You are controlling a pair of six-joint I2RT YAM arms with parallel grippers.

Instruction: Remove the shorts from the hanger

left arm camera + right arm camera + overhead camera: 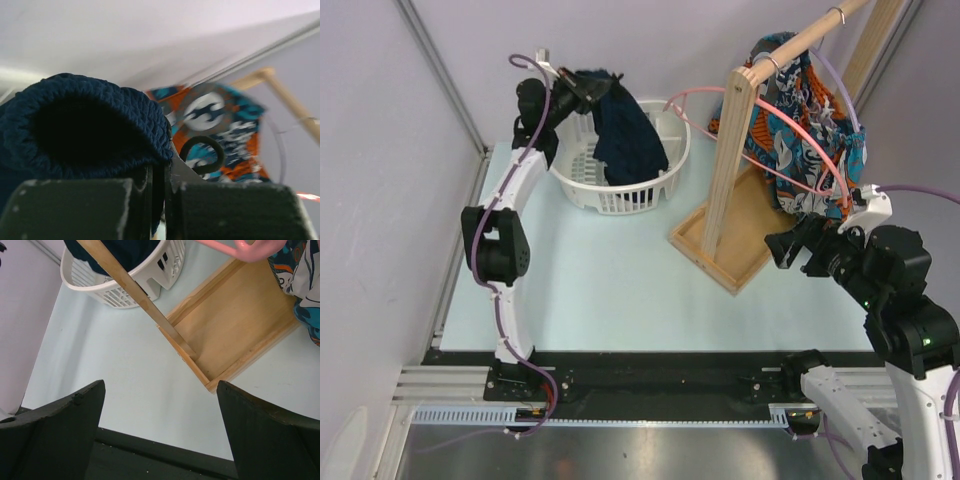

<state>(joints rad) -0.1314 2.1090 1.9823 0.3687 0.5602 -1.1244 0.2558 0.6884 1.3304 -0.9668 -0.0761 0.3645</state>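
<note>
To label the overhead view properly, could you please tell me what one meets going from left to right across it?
Left arm's elbow → white laundry basket → wooden rack post → patterned garment.

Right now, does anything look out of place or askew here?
Yes. The pink hanger lies tilted across the wooden rack's post, one end jutting toward the white basket. The left gripper is shut on the navy garment above that basket, while a patterned garment hangs on the rack.
</note>
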